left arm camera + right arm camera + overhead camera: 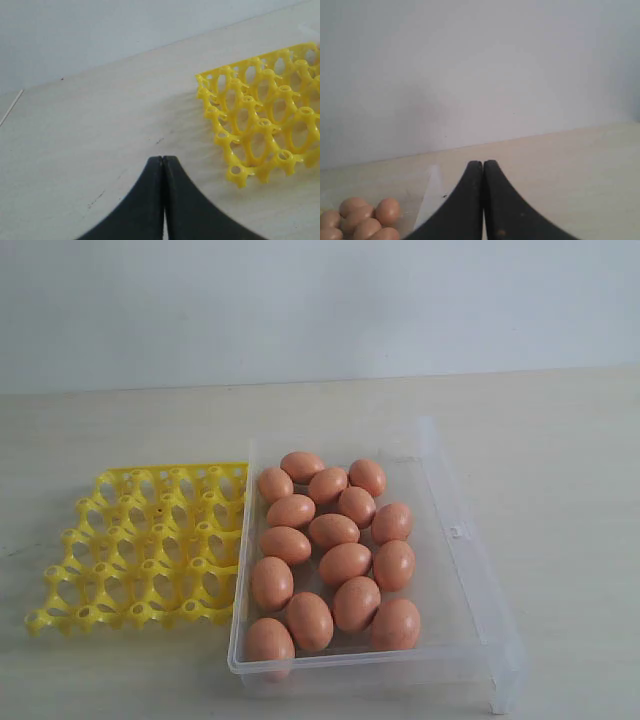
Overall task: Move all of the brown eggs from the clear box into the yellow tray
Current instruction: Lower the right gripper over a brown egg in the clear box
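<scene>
Several brown eggs (345,562) lie loose in the clear box (470,580) in the middle of the exterior view. The yellow tray (150,545) sits to its left, touching the box's wall, with all cups bare. Neither gripper shows in the exterior view. In the left wrist view my left gripper (163,159) is shut with nothing in it, over bare table beside the yellow tray (265,125). In the right wrist view my right gripper (483,163) is also shut and holds nothing; a few brown eggs (362,217) and a clear box wall (427,197) show at that view's corner.
Everything rests on a pale wooden table (560,440) with a plain white wall (320,300) behind. The box's clear hinged flap (490,570) lies open on its right side, with a small latch tab (456,531).
</scene>
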`<state>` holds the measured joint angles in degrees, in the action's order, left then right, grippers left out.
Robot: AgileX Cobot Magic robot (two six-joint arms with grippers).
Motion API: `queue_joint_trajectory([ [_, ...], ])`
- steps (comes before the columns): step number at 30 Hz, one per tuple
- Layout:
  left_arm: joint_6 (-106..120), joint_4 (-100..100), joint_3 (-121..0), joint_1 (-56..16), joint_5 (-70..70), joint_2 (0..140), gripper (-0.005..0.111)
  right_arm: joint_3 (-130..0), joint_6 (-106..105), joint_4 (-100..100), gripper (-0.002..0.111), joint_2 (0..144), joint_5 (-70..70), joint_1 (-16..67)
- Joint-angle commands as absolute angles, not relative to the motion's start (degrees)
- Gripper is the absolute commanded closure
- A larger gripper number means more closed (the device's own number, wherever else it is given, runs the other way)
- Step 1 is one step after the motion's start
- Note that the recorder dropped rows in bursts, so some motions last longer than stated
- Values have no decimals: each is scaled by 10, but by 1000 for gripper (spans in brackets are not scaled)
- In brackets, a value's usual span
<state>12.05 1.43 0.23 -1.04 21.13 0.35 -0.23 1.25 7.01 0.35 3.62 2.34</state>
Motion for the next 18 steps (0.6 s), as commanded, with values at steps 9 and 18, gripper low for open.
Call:
queue_joint_trajectory([
  [9, 117, 14, 0, -11, 208, 0, 107, -316, 86, 9, 108, 388, 207, 112],
  [18, 117, 14, 0, -11, 208, 0, 107, -657, -92, -42, 108, 833, 439, 319],
])
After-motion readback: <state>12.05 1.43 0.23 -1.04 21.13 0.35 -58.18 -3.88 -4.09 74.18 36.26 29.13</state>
